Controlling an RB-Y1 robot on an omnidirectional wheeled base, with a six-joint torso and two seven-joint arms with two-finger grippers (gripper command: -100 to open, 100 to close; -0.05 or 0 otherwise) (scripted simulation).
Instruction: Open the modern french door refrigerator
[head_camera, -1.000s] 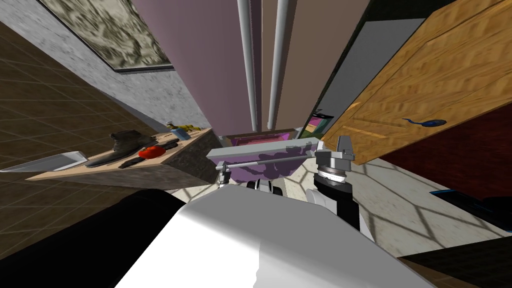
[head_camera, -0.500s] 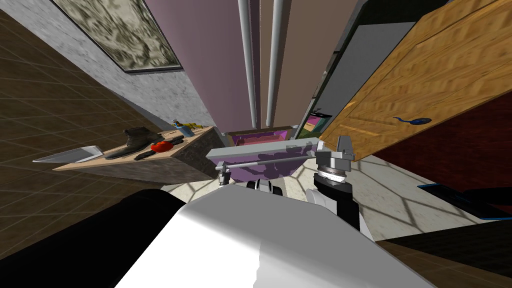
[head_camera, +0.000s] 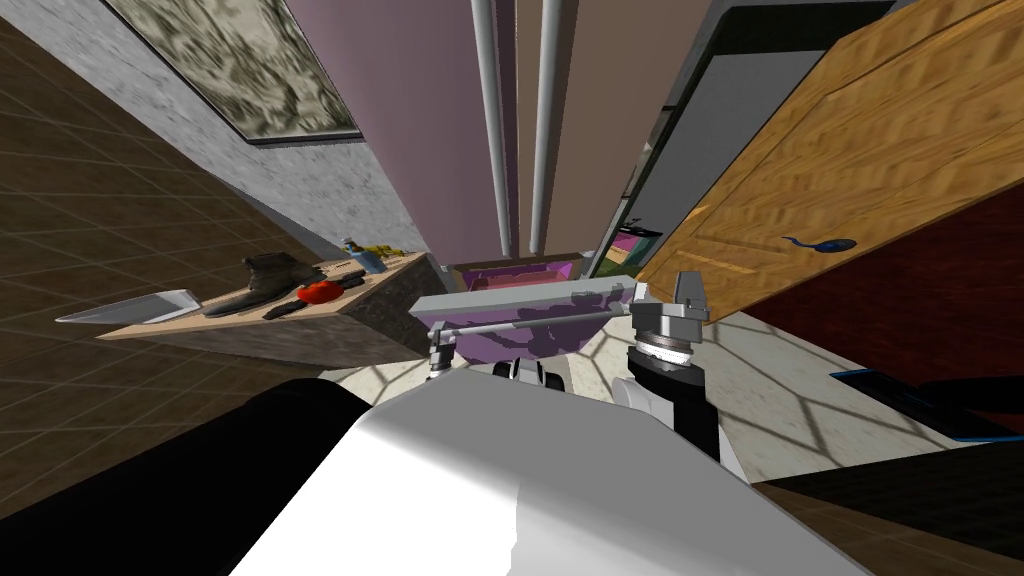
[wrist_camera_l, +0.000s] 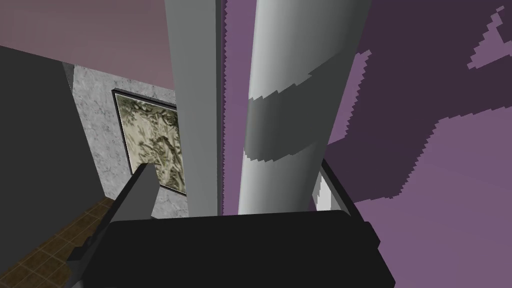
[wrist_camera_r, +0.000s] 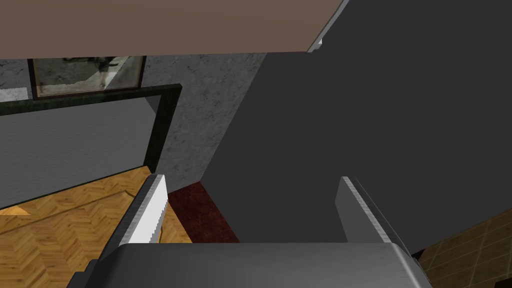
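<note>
Left of the mauve, flat-fronted refrigerator (head_camera: 400, 120), butting against its side: a tan-topped stone counter (head_camera: 330, 335), so little room for swinging wide there. At the refrigerator's middle seam: two long grey vertical bar handles (head_camera: 488, 120). Has the left gripper (wrist_camera_l: 235, 175) spread at the lower drawer, fingers either side of its round bar (wrist_camera_l: 295, 100), not yet pinching; placed, probably, for closing and pulling. Right of the seam, holds the right gripper (wrist_camera_r: 255, 210) spread too, idle. Further right of the refrigerator: a yellow-brown wooden door (head_camera: 850, 150), likely hemming the right leaf's swing.
</note>
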